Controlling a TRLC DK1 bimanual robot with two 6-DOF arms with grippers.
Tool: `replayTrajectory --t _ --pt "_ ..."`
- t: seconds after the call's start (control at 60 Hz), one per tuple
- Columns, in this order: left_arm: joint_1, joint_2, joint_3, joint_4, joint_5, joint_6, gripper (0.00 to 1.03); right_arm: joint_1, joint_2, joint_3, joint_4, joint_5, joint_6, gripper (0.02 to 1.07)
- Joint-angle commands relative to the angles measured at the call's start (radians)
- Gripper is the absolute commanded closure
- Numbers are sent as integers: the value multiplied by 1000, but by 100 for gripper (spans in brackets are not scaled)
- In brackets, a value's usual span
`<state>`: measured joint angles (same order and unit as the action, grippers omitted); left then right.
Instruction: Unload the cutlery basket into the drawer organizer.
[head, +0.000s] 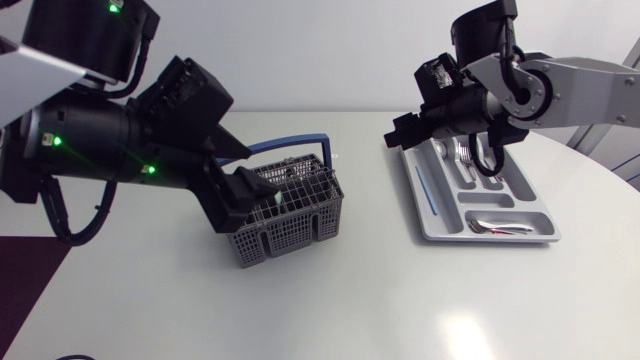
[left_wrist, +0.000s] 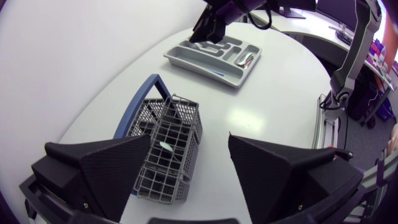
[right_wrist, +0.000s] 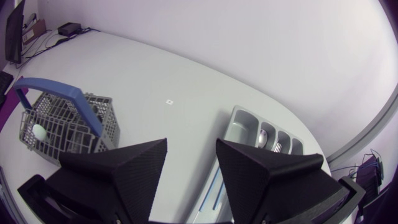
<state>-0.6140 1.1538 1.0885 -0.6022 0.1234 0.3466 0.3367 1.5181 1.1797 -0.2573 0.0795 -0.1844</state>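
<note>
Your left pincer (left_wrist: 189, 142) stands wide open and holds nothing. Its two fingers spread to either side of the cutlery basket (head: 292, 215), which sits just ahead of and below them. In the head view one finger (head: 250, 188) overlaps the basket's left corner; whether it touches the rim cannot be determined from that angle.

The basket rests upright on the surface (head: 350, 300), left of centre, with its blue handle (head: 290, 143) raised over it. One pale item (right_wrist: 38, 131) lies in a compartment. It is possibly a spoon bowl, though the mesh obscures it.

The drawer organizer (head: 432, 228) lies flat on the right half of the surface, well apart from the basket. You will find forks (head: 462, 160) in its far compartments, a spoon (head: 495, 228) in the crosswise near compartment, and a blue utensil (head: 428, 190) in the long left one.

Your right pincer (right_wrist: 191, 148) hangs above the organizer's far left corner, tilted toward the basket. Its fingers stand moderately parted with nothing between them.
</note>
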Motion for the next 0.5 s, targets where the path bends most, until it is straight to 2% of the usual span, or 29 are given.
replayTrajectory --t 0.0,0.2,0.483 --pt "20 -29 -59 -1 -8 40 7 51 -58 -48 7 -9 -10 43" --pt "72 -82 -174 45 -14 65 7 165 -118 -84 1 -27 -6 43" --pt "120 -120 -285 108 -14 77 7 275 -93 -101 39 -29 5 43"
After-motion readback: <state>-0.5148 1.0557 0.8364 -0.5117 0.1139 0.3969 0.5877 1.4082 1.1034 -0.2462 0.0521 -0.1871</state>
